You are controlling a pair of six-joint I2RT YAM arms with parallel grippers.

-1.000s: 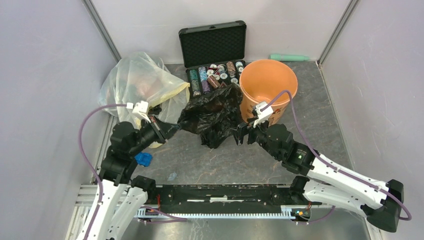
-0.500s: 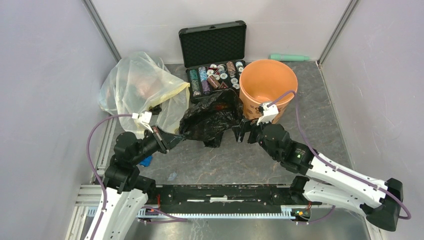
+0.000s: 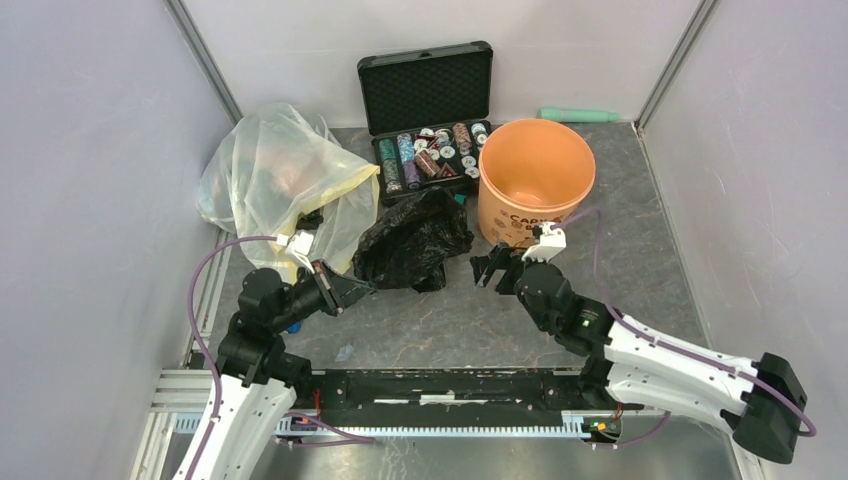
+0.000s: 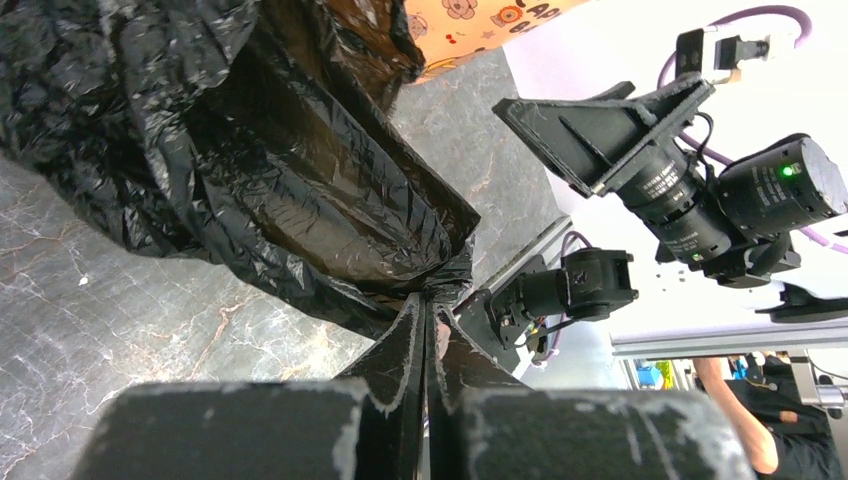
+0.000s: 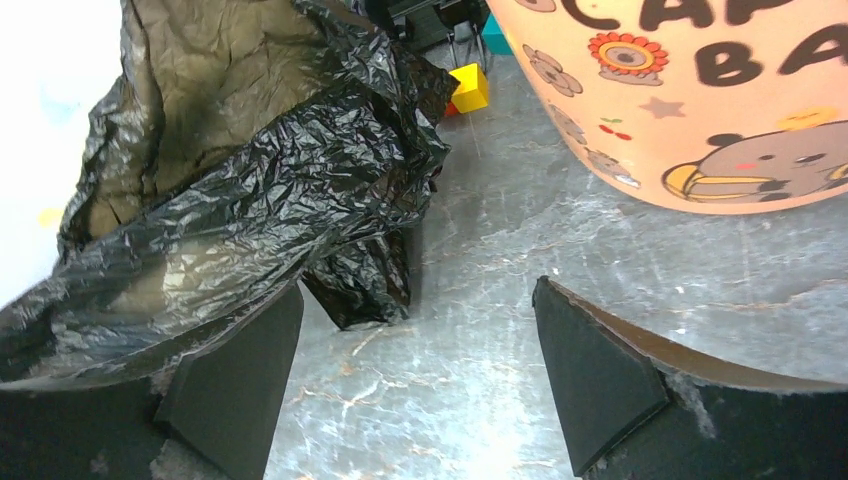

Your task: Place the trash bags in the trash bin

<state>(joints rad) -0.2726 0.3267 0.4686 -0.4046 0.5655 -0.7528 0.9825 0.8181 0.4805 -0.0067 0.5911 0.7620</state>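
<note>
A crumpled, glossy black trash bag [image 3: 413,240] lies on the grey marbled bench [image 3: 430,320], near the middle. It is outside the trash bin [image 3: 505,210], just to that bin's left, and the right wrist view shows a strip of bare bench between the two. The bin is a round peach-orange bucket standing upright, with cartoon animals and dark lettering on its side. Its mouth faces up and nothing shows inside it.

The left pincer [image 3: 360,290] reaches in from the left, well above the bench. Its fingers are pressed together on a gathered edge of the bag at the bag's near left corner. The left wrist view shows the black plastic [image 4: 250,170] fanning out from that pinch [image 4: 425,310], with an open fold facing the camera.

The right pincer [image 3: 490,270] is held well above the bench, between the bag and the bin. Its fingers are spread wide and hold nothing. In the right wrist view, a fold of the bag [image 5: 250,200] lies against one of its fingers, and the bin [image 5: 700,110] stands ahead of the other.

Behind the bag, an open black foam-lined case [image 3: 425,95] holds rows of chips. A small yellow block [image 5: 470,88] lies between the case and the bag. A large translucent yellowish bag [image 3: 275,180] is heaped at the far left. A pale green object [image 3: 578,115] lies along the back wall.
</note>
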